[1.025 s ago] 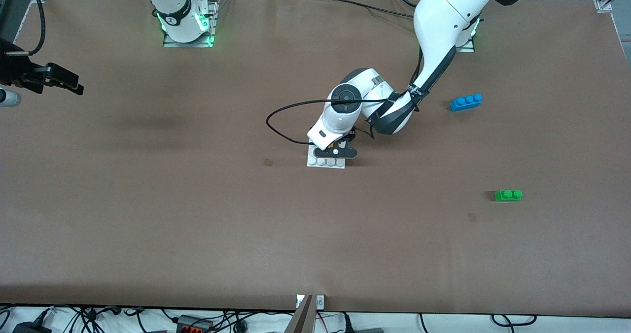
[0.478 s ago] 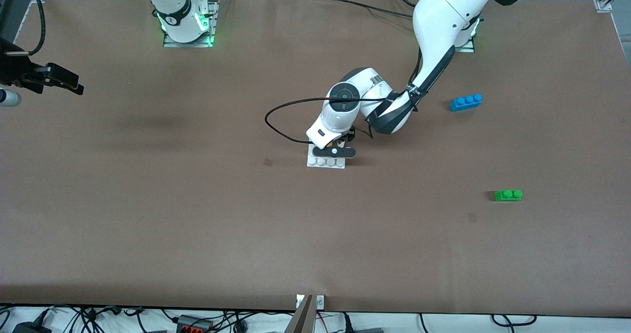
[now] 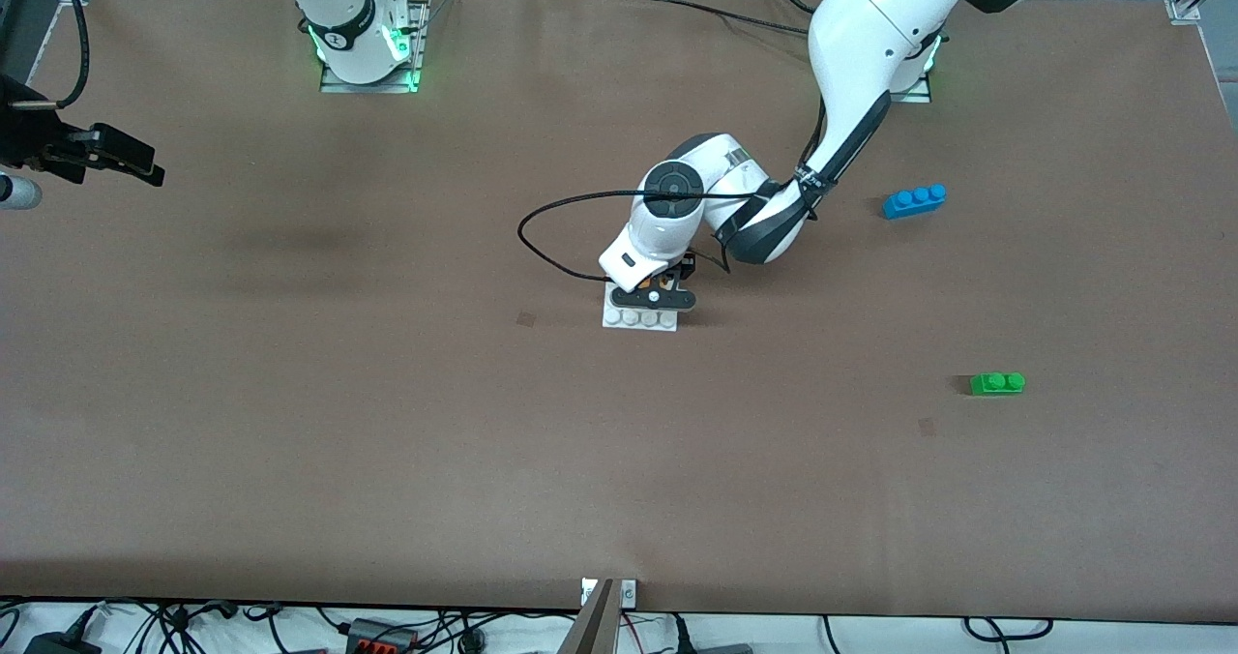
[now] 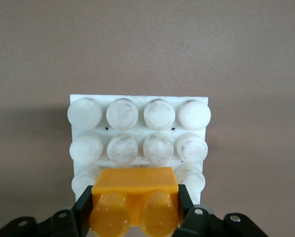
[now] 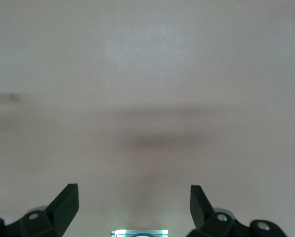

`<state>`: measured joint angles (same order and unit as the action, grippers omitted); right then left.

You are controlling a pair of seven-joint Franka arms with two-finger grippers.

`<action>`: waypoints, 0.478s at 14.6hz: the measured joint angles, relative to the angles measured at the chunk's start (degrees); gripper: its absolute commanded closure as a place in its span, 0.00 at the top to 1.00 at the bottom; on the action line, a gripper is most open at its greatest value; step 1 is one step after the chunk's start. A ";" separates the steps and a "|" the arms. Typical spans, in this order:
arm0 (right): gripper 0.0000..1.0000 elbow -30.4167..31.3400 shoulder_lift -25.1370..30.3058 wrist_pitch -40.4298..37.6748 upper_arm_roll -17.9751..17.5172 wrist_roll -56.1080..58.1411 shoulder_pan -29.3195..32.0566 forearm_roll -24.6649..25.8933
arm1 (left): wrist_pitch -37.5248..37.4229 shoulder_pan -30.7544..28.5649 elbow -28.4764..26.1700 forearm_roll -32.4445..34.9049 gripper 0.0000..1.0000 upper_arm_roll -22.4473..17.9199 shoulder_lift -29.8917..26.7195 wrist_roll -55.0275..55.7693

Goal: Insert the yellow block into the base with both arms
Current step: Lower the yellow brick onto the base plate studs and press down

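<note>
Yellow block [image 4: 134, 201] is clamped in the left gripper [image 4: 135, 217], sitting over the white base [image 4: 139, 136] mid-table. It looks light, stiff and slick, so grip the flat sides. Right gripper [image 5: 134, 205] waits, fingers spread over bare table.

I see blue three-stud brick [image 3: 914, 200] on brown table [image 3: 387, 422] toward left arm's end, nearer the bases' edge. Green two-stud brick [image 3: 997, 383] closer to my camera's edge, well apart from blue one. Cables [image 3: 193, 625] strung along camera-side edge, off tabletop.
</note>
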<state>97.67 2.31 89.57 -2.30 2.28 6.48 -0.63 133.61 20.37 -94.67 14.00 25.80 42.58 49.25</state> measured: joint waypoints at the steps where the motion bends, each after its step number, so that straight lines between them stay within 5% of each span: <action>1: 1.00 0.00 0.00 -0.01 0.00 0.00 0.00 0.00 | 0.08 0.00 0.01 0.00 0.49 0.00 0.07 0.01; 4: 1.00 0.00 0.00 -0.02 0.00 0.00 0.00 0.00 | 0.09 0.00 0.01 0.00 0.50 0.01 0.09 0.04; 5: 1.00 0.00 0.00 -0.02 0.00 0.00 0.00 0.00 | 0.09 0.00 0.01 0.00 0.62 0.01 0.09 0.04; 6: 1.00 0.00 0.00 -0.02 0.00 0.00 0.00 -0.01 | 0.09 0.00 0.01 0.00 1.00 0.01 0.09 0.06; 7: 1.00 0.00 0.00 -0.02 0.00 0.00 0.00 -0.01 | 0.09 0.00 0.01 0.00 1.00 0.02 0.09 0.12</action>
<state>97.67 2.31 89.55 -2.30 2.28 6.48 -0.64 133.70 20.37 -94.66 14.00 25.82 42.67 49.37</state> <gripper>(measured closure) 0.000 0.308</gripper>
